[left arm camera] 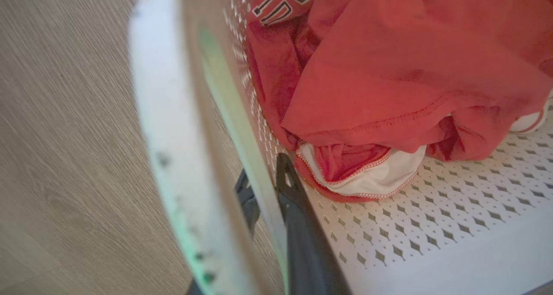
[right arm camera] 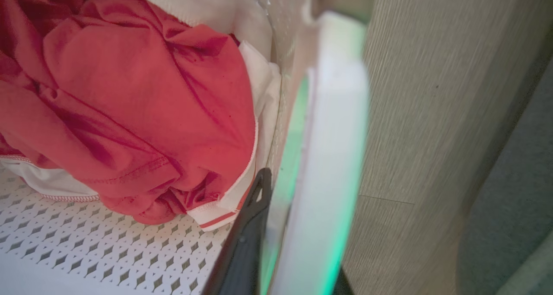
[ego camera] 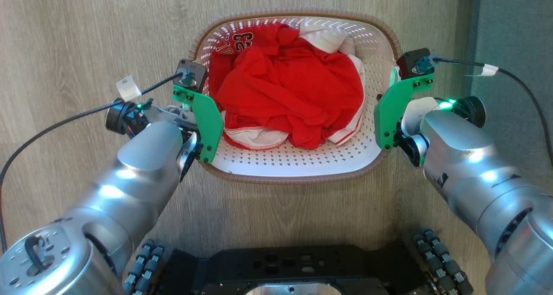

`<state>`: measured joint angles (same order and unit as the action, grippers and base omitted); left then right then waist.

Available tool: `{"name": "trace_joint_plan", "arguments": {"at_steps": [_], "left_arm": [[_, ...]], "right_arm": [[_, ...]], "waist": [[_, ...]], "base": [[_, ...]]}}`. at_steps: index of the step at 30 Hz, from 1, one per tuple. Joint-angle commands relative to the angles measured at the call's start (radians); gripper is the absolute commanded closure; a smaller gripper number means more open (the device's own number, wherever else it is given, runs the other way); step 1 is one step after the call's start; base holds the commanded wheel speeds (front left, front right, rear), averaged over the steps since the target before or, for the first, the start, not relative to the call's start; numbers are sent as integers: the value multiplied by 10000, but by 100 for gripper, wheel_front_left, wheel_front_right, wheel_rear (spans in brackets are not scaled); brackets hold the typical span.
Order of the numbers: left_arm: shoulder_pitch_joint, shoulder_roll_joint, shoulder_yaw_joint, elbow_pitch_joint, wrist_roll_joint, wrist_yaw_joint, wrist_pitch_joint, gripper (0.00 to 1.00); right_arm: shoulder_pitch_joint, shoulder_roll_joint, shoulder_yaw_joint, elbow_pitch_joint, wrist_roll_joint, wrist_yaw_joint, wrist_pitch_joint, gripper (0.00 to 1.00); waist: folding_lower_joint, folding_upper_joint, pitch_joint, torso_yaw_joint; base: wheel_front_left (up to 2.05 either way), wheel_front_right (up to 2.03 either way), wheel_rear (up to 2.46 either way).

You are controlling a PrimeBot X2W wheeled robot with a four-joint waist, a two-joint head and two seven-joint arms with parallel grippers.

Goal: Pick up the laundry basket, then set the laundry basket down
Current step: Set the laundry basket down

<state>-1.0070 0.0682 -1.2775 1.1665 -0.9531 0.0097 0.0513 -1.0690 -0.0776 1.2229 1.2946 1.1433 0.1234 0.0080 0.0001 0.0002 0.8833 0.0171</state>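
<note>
The laundry basket point(ego camera: 293, 178), white and perforated with a brown woven-look rim, sits between my two arms over the wood floor. It holds a heap of red and white clothes point(ego camera: 289, 83). My left gripper point(ego camera: 203, 128) clamps the basket's left side; in the left wrist view one dark finger point(left arm camera: 298, 213) is inside the wall point(left arm camera: 242, 113) and the other is outside. My right gripper point(ego camera: 388, 113) clamps the right side, with one finger point(right arm camera: 246, 234) inside and the white handle point(right arm camera: 332, 135) hiding the outer one. Whether the basket touches the floor I cannot tell.
Light wood floor point(ego camera: 86, 36) surrounds the basket. A grey surface point(ego camera: 514, 27) borders the floor at the right. My black wheeled base point(ego camera: 293, 264) lies just below the basket. Black cables point(ego camera: 52, 126) trail from both wrists.
</note>
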Motion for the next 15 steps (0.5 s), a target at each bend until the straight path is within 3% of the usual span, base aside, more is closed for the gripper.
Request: {"name": "trace_joint_plan", "arguments": {"at_steps": [1, 13, 14, 15], "left_arm": [[-55, -179, -27, -418, 205, -64, -110, 100], [-37, -179, -27, -253, 42, 81, -45, 100], [-44, -179, -18, -222, -17, 172, -86, 79], [-36, -179, -17, -191, -75, 238, -82, 31]], "right_arm": [[275, 274, 206, -148, -249, 73, -96, 100], [213, 273, 235, -73, -347, 73, -283, 100], [192, 268, 227, -64, -375, 73, -361, 61], [184, 263, 221, -58, -401, 73, -408, 17]], "waist": [[-1, -2, 9, 8], [-1, -2, 80, 92], [-1, -2, 84, 100], [-1, -2, 84, 109]], "base": [[0, 0, 0], [0, 0, 0], [0, 0, 0], [0, 0, 0]]}}
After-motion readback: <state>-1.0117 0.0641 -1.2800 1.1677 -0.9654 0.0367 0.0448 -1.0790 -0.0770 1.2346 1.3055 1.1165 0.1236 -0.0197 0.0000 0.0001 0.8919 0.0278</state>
